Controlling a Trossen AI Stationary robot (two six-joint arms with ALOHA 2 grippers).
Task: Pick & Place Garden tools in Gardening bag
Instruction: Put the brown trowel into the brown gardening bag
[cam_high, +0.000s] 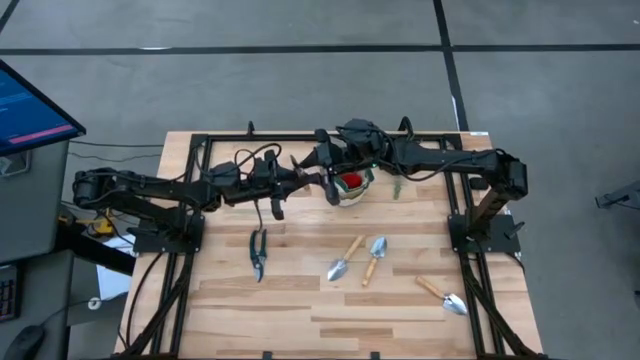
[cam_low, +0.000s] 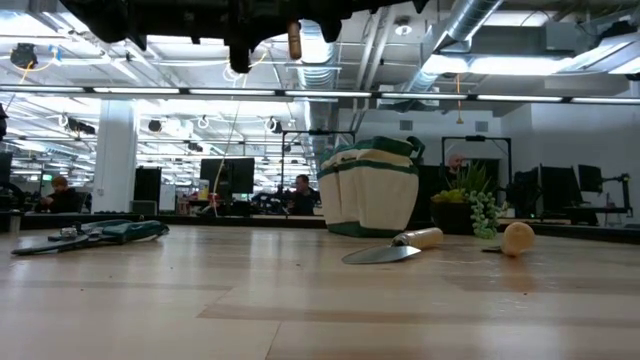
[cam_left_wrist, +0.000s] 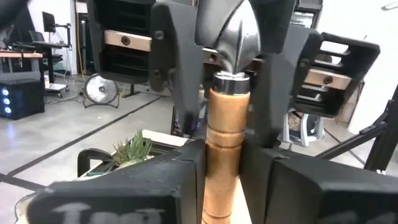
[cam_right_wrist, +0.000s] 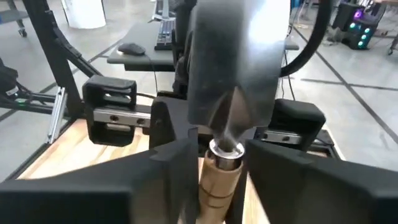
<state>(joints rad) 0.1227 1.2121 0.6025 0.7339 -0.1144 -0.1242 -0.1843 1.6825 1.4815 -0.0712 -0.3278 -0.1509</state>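
Note:
A trowel with a silver head (cam_right_wrist: 231, 68) and a light wooden handle (cam_left_wrist: 225, 143) stands upright in the air between my two grippers, just left of the green and cream gardening bag (cam_high: 353, 186). My left gripper (cam_left_wrist: 224, 177) and my right gripper (cam_right_wrist: 221, 177) face each other, the left shut on the trowel's handle, the right opening around it. A red piece (cam_high: 351, 181) shows inside the bag. Dark-handled shears (cam_high: 258, 252), two trowels (cam_high: 345, 262) (cam_high: 375, 254) and a third trowel (cam_high: 443, 295) lie flat on the table. My left gripper pinches the trowel's wooden handle (cam_left_wrist: 222, 163) between its two fingers, below the metal collar. The fingers come level from the table's left and lie across the handle. The trowel stands upright, head up, its handle end (cam_low: 294, 40) hanging clear of the table. My right gripper is opening around the same handle (cam_right_wrist: 217, 180), letting it go, just under the metal collar (cam_right_wrist: 226, 149). The fingers come level from the table's right, across the handle. The silver head rises above the fingers.
A small green potted plant (cam_high: 397, 187) stands right of the bag. The bag stands at the table's far middle (cam_low: 372, 190). The tools lie across the middle and near right of the wooden table (cam_high: 300, 310). A black frame (cam_high: 200, 150) runs along the table's edges.

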